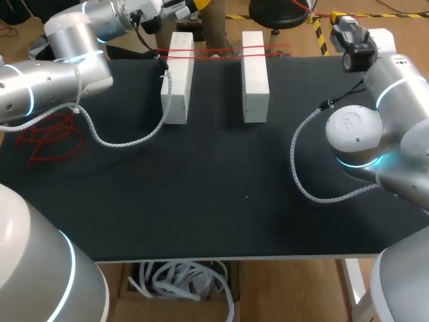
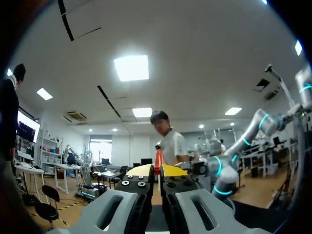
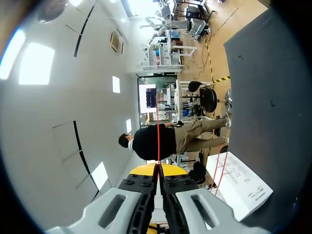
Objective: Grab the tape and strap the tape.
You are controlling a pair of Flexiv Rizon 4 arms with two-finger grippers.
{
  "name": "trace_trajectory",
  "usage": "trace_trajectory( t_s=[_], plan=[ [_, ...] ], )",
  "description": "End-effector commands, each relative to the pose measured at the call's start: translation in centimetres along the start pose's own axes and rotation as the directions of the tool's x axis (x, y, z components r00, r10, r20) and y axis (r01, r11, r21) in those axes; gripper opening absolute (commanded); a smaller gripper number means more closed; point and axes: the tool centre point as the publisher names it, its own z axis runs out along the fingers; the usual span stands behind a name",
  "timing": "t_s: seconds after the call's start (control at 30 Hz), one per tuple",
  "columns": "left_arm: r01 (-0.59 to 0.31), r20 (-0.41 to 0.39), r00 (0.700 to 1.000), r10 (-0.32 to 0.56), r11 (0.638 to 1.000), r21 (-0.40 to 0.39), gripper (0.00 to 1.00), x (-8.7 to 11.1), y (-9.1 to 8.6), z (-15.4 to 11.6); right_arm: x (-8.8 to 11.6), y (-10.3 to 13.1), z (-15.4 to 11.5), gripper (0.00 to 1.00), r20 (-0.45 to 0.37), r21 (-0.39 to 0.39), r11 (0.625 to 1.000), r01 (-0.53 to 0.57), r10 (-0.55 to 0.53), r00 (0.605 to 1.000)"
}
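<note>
A thin red tape [image 1: 221,52] runs taut across the far ends of two white blocks, the left one [image 1: 175,87] and the right one [image 1: 255,77], on the black table [image 1: 221,194]. My left gripper [image 2: 158,170] is beyond the table's far edge behind the left block, shut on a red tape end [image 2: 158,158] that sticks out between its yellow tips. My right gripper [image 3: 158,169] is shut on the tape [image 3: 157,141], which runs straight ahead from its tips; a white block [image 3: 239,183] lies beside it. In the head view the right gripper's fingers are visible beyond its wrist [image 1: 355,47].
A loose heap of red tape [image 1: 50,137] lies at the table's left edge, under my left arm. Grey cables [image 1: 127,141] [image 1: 301,174] droop from both arms onto the table. The near half of the cloth holds nothing else.
</note>
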Motion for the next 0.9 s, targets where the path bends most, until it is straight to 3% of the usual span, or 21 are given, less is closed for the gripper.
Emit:
trace_trajectory(
  t_s=[0.03,0.27,0.33,0.43,0.6,0.63,0.77,0.9],
  plan=[
    [0.001,0.003,1.0,-0.001,1.0,-0.004,0.0,0.1,-0.1,0.1,-0.2,0.4,0.2,0.0,-0.01,0.012,1.0,0.0,0.0,1.0],
    [0.001,0.003,1.0,-0.001,1.0,-0.004,0.0,0.1,-0.1,0.1,-0.2,0.4,0.2,0.0,-0.01,0.012,1.0,0.0,0.0,1.0],
    [-0.054,0.002,0.998,0.055,0.989,-0.139,0.0,0.2,-0.5,0.0,-0.2,0.4,0.2,0.0,-0.01,0.012,1.0,0.0,0.0,1.0],
    [-0.143,-0.022,0.989,0.144,0.938,-0.316,0.0,0.2,-1.2,0.1,-0.2,0.4,0.2,0.0,-0.01,0.012,1.0,0.0,0.0,1.0],
    [-0.198,-0.044,0.979,0.199,0.875,-0.442,0.0,0.2,-1.7,0.3,-0.2,0.4,0.2,0.0,-0.01,0.012,1.0,0.0,0.0,1.0],
    [-0.207,-0.044,0.976,0.213,0.846,-0.491,0.0,0.1,-1.8,0.3,-0.2,0.4,0.2,0.0,-0.01,0.012,1.0,0.0,0.0,1.0],
    [-0.234,-0.086,0.97,0.225,0.793,-0.563,0.0,-0.3,-2.2,0.2,-0.2,0.4,0.2,0.0,-0.01,0.012,1.0,0.0,0.0,1.0],
    [-0.232,-0.141,0.973,0.184,0.745,-0.625,0.0,-0.3,-2.3,-0.1,-0.2,0.4,0.2,0.0,-0.01,0.012,1.0,0.0,0.0,1.0]
  ],
)
